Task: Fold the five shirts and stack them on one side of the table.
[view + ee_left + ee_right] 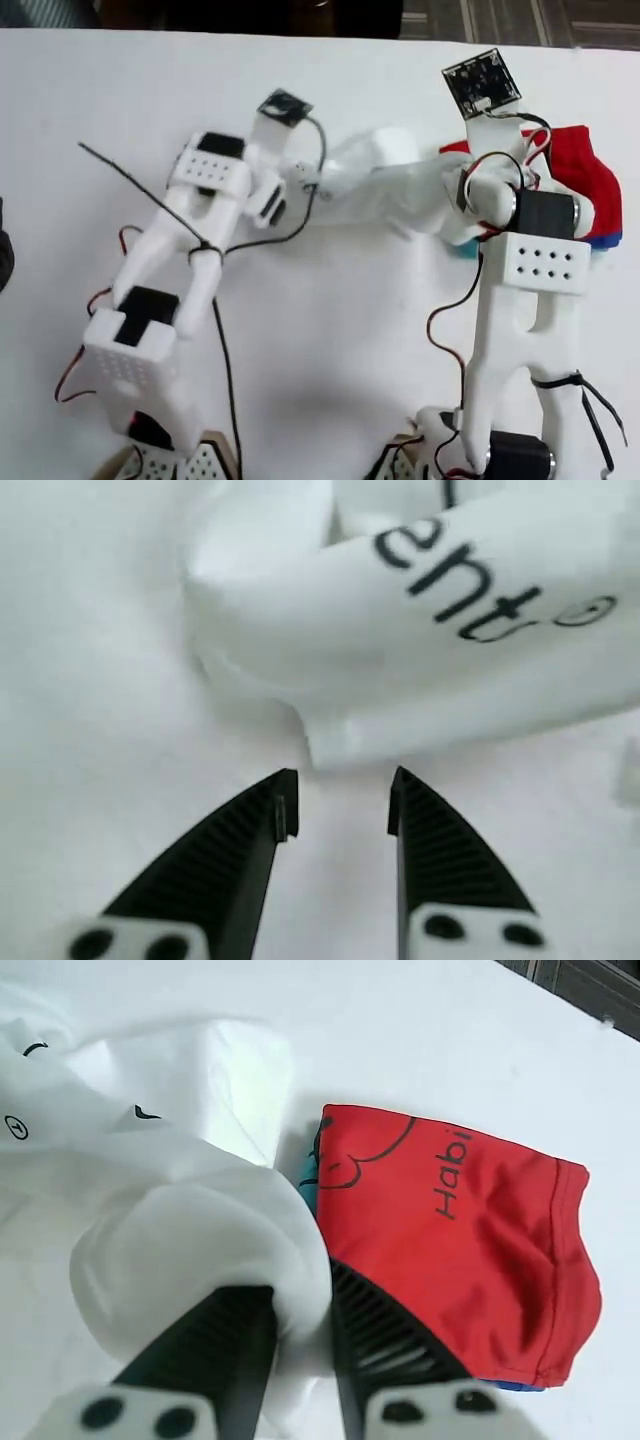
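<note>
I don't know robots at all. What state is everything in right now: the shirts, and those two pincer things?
white shirt: bunched up, not yet folded, one end pinched by the right gripper
red shirt: folded, lying on top of the pile
blue shirt: under the red shirt, only an edge showing
left gripper: open, empty, just short of the white shirt's edge
right gripper: shut on the white shirt
</note>
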`<action>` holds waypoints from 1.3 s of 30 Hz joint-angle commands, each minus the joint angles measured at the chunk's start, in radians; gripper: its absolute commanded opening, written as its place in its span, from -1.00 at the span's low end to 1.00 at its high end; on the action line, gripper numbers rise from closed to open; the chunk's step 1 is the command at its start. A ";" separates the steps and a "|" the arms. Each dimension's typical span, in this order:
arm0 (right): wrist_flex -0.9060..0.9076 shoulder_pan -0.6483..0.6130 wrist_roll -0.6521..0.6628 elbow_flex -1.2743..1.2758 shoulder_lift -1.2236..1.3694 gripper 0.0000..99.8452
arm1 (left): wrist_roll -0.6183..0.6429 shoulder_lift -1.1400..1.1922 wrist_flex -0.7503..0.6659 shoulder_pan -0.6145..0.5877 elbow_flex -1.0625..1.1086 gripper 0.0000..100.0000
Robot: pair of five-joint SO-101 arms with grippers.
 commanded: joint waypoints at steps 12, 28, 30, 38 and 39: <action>-0.001 0.010 -0.002 -0.003 -0.036 -0.96 | 0.003 -0.049 0.155 0.186 -0.082 -0.66; 0.004 0.013 0.003 -0.003 -0.038 -0.96 | 0.000 0.140 -0.110 0.117 -0.035 -0.66; 0.004 0.013 0.003 -0.003 -0.038 -0.96 | 0.000 0.138 -0.112 0.117 -0.035 -0.66; 0.004 0.012 0.003 -0.003 -0.038 -0.96 | 0.000 0.149 -0.170 0.094 -0.027 -0.66; 0.004 0.012 0.003 -0.003 -0.038 -0.96 | 0.000 0.149 -0.187 0.081 -0.027 -0.66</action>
